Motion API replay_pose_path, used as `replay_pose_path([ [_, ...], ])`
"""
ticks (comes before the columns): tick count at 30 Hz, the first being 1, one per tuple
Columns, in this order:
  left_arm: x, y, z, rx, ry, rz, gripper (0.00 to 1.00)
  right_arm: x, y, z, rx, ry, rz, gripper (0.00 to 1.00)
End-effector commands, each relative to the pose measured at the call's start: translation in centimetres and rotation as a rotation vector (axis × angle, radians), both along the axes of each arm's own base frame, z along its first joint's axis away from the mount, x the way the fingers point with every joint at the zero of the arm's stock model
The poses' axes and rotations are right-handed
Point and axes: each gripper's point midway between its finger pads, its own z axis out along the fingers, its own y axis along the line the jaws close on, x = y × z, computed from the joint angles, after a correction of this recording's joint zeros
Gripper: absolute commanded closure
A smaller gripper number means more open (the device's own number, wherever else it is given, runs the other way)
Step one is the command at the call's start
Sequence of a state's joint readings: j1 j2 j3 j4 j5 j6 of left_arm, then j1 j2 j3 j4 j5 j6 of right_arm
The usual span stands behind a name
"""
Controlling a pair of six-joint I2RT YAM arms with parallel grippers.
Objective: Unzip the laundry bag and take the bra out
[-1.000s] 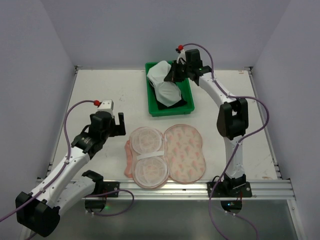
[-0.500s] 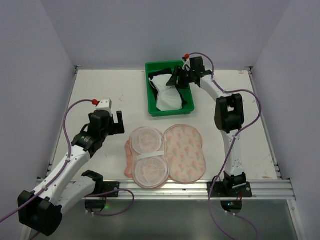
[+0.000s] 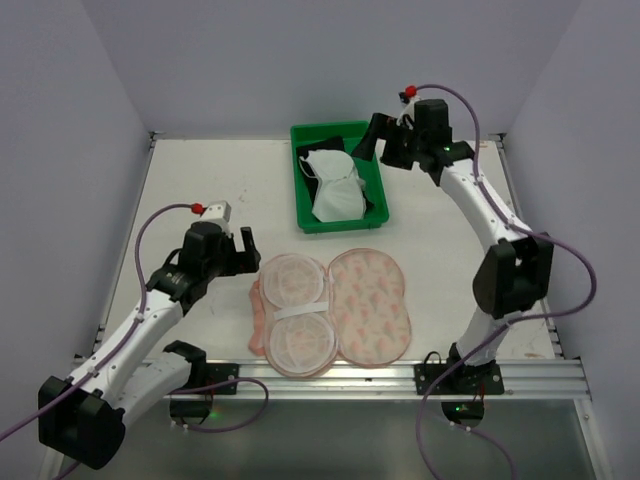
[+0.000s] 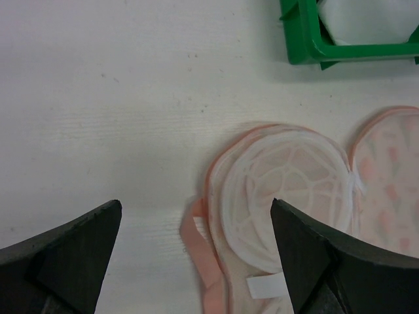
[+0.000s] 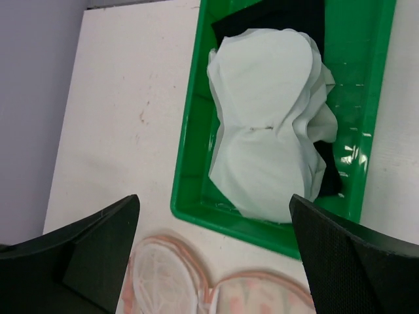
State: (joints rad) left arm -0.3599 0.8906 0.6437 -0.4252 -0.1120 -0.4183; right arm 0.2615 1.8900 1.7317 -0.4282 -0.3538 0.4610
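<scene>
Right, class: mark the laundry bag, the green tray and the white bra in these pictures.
laundry bag [image 3: 370, 300], top external view, on its floral-print half, lying open.
green tray [image 5: 190, 157], right wrist view, on its left wall.
white bra [image 5: 262, 124], right wrist view, on its middle, where the cups meet.

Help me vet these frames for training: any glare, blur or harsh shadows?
Top external: even light, soft shadows, sharp. Right wrist: small glare patches on the green tray floor, bra sharp. Left wrist: near fingers dark and featureless, laundry bag slightly soft.
</scene>
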Motion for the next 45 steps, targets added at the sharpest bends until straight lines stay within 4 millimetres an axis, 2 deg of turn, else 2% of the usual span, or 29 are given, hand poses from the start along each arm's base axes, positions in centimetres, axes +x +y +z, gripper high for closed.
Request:
replay_pose_path([
  [1,-0.9,-2.0,-1.5,-0.144,0.082,-0.007,0.00,-3.5,-2.4,3.8,-0.054,-0.098,-0.047,0.02],
  [2,-1.2,-2.5,-2.0,-0.169,0.105,-0.012,0.00,-5.6,-2.9,3.6,-0.051,-0.094,-0.048,0.02],
  [4,-2.1,-3.3,-3.5,-0.220,0.170,-0.018,0.00,-7.4,-3.2,3.5,-0.039,-0.102,-0.049,0.02],
  [5,-2.5,-3.6,-4.4,-0.237,0.187,-0.024,0.00,-9.1,-3.4,1.3,-0.041,-0.053,-0.045,0.02],
  [6,-2.7,-3.9,-4.8,-0.255,0.199,-0.027,0.02,-10.6,-3.7,2.3,-0.028,-0.081,-0.044,0.02],
  [7,-2.8,-4.4,-5.0,-0.284,0.208,-0.034,0.02,-11.5,-3.6,2.2,-0.019,-0.090,-0.038,0.02],
  [8,-3.3,-4.3,-6.0,-0.283,0.231,-0.031,0.03,-13.2,-3.6,-0.3,-0.023,-0.041,-0.027,0.02],
  [9,-3.5,-4.3,-6.5,-0.286,0.246,-0.028,0.04,-14.4,-3.4,-0.7,-0.008,-0.039,-0.003,0.02],
  [10,-3.7,-4.4,-7.0,-0.289,0.264,-0.026,0.05,-15.6,-3.4,0.1,0.016,-0.069,0.008,0.02],
  [11,-4.0,-4.4,-7.7,-0.291,0.280,-0.027,0.06,-17.1,-3.6,-2.4,0.009,-0.018,0.013,0.02],
  [13,-4.5,-4.8,-8.6,-0.315,0.311,-0.029,0.09,-18.9,-3.6,-2.8,0.031,-0.026,0.036,0.03],
  [14,-4.7,-4.9,-9.0,-0.323,0.315,-0.032,0.11,-20.2,-3.7,-5.0,0.027,0.022,0.040,0.03],
  [16,-5.0,-5.2,-9.5,-0.341,0.334,-0.041,0.15,-21.9,-3.6,-5.8,0.039,0.029,0.066,0.03],
  [17,-5.4,-5.2,-10.0,-0.343,0.349,-0.042,0.16,-22.9,-3.8,-7.4,0.031,0.066,0.069,0.03],
  [19,-5.7,-5.6,-10.3,-0.363,0.362,-0.055,0.22,-24.2,-3.9,-8.1,0.041,0.080,0.072,0.03],
  [20,-6.0,-5.6,-10.7,-0.369,0.372,-0.058,0.27,-25.1,-4.0,-9.4,0.040,0.109,0.073,0.03],
  [22,-6.3,-6.1,-10.8,-0.393,0.381,-0.073,0.32,-25.9,-4.0,-10.3,0.053,0.131,0.064,0.03],
  [25,-7.1,-6.4,-11.4,-0.419,0.403,-0.076,0.43,-27.6,-4.4,-12.8,0.060,0.203,0.037,0.04],
  [28,-7.3,-6.5,-11.5,-0.423,0.407,-0.077,0.56,-28.2,-5.0,-14.1,0.057,0.251,-0.019,0.04],
  [29,-7.2,-6.5,-11.5,-0.423,0.405,-0.075,0.63,-28.5,-5.4,-14.7,0.046,0.273,-0.042,0.04],
  [32,-7.2,-6.4,-11.4,-0.421,0.401,-0.070,0.72,-28.8,-7.5,-16.1,-0.021,0.335,-0.177,0.05],
  [33,-7.1,-6.4,-11.4,-0.418,0.399,-0.070,0.73,-28.7,-8.2,-16.4,-0.047,0.339,-0.222,0.06],
  [39,-7.1,-6.2,-11.8,-0.402,0.410,-0.067,0.79,-29.1,-9.5,-17.6,-0.080,0.402,-0.328,0.09],
  [43,-7.1,-6.3,-11.6,-0.406,0.402,-0.071,0.79,-28.7,-9.1,-18.5,-0.085,0.427,-0.310,0.13],
  [45,-6.9,-6.3,-11.4,-0.407,0.394,-0.071,0.79,-29.0,-8.8,-19.7,-0.095,0.480,-0.293,0.17],
])
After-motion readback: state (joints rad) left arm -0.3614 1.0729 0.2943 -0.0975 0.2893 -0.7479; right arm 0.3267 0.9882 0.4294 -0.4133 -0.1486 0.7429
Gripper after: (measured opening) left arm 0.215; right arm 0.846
